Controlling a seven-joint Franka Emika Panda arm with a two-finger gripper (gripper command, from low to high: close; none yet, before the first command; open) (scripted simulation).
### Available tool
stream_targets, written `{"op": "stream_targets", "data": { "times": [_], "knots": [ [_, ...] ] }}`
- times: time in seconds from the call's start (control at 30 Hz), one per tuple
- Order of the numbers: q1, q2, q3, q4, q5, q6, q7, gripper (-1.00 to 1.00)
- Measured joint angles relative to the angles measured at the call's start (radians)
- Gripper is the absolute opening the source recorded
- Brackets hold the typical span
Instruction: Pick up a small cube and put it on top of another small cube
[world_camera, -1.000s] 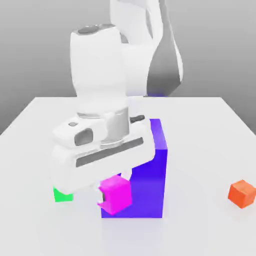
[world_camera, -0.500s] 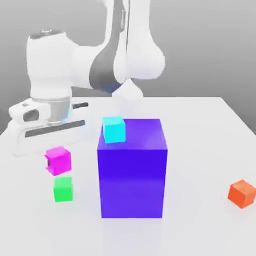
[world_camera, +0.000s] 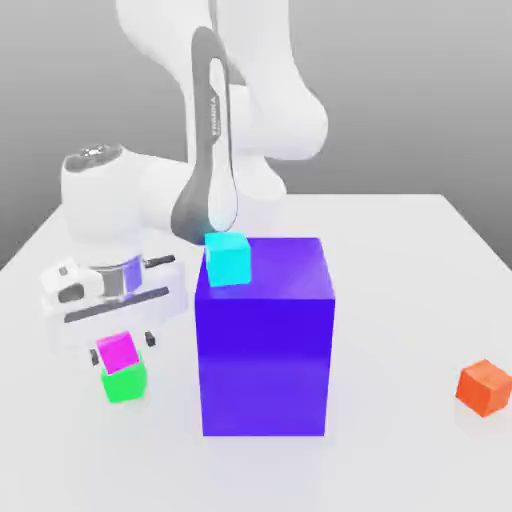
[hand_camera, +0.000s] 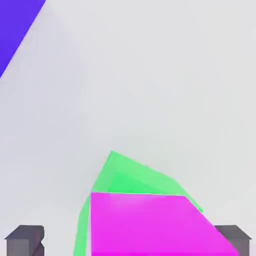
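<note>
Arm lettering: a vertical dark word stands on the grey band of the white arm (world_camera: 214, 110) in the exterior view; it appears to read "FRANKA", though the letters are small.
Rest of the word: whether more letters follow below it cannot be told.
Magenta cube (world_camera: 118, 351): no text, plain faces.
Green cube (world_camera: 125, 383): no text.
Cyan cube (world_camera: 227, 259): no text.
Blue-purple block (world_camera: 265, 345): no text or label.
Orange cube (world_camera: 485, 386): no text.
Table (world_camera: 400, 260): no marks, numbers or signs.
Hand view: nothing readable on any surface.
</note>
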Motion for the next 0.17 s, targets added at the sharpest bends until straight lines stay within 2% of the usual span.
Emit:
{"op": "stream_targets", "data": {
  "times": [0.07,0.17],
  "knots": [
    [-0.001,-0.003,0.0,0.0,0.0,-0.002,0.0,1.0],
    [-0.004,-0.085,-0.002,-0.002,-0.009,-0.081,0.006,1.0]
  ]
}}
